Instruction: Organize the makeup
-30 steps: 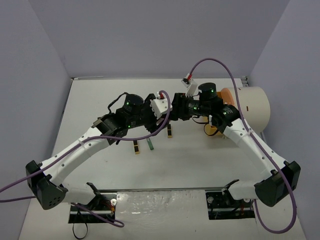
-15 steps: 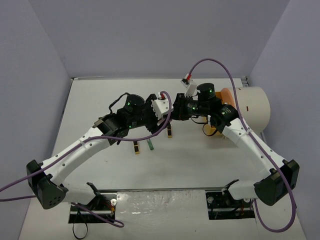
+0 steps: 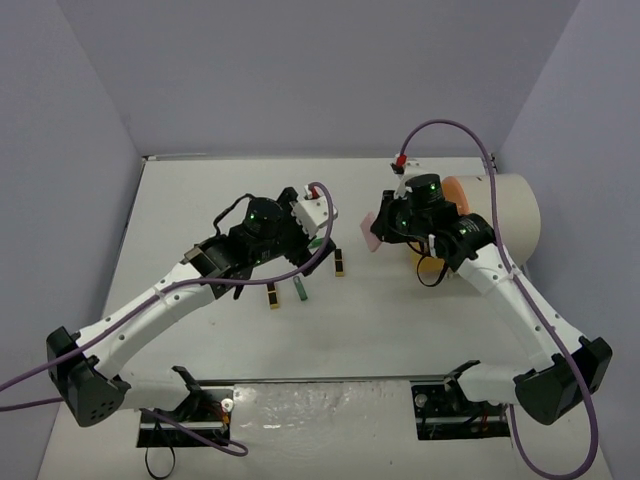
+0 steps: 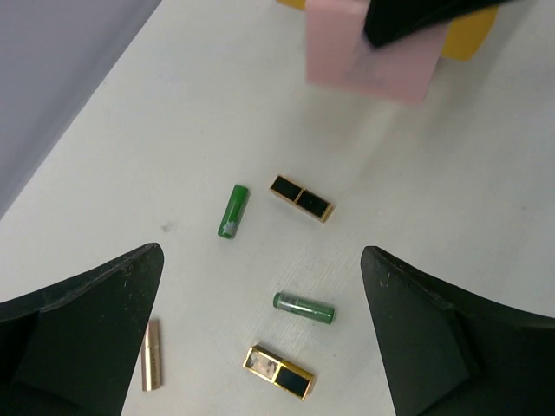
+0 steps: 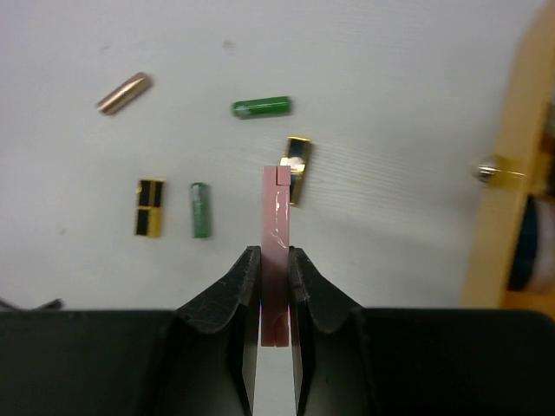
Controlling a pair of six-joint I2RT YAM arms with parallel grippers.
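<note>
The right gripper [image 5: 275, 260] is being used to pinch the pink palette [image 5: 276, 217] edge-on, fingers closed against its two flat faces. The palette is being held in the air above the table [image 3: 200, 200], near the cream drum [image 3: 505, 215]. The left gripper [image 4: 262, 260] is being held open and empty over the loose items.

The palette is being judged light, stiff and flat: a thin hard slab with smooth, likely slippery faces. A grip across the faces near the middle is being favoured.

Below, two green tubes [image 4: 232, 211], two black-gold lipsticks [image 4: 301, 198] and a rose-gold tube [image 4: 152, 367] are lying scattered and apart. These are being read as small glossy cylinders and square bars, the round ones prone to rolling.

An orange panel with a knob [image 5: 494, 225] is being read as possibly an open drawer front, but it is blurred.
</note>
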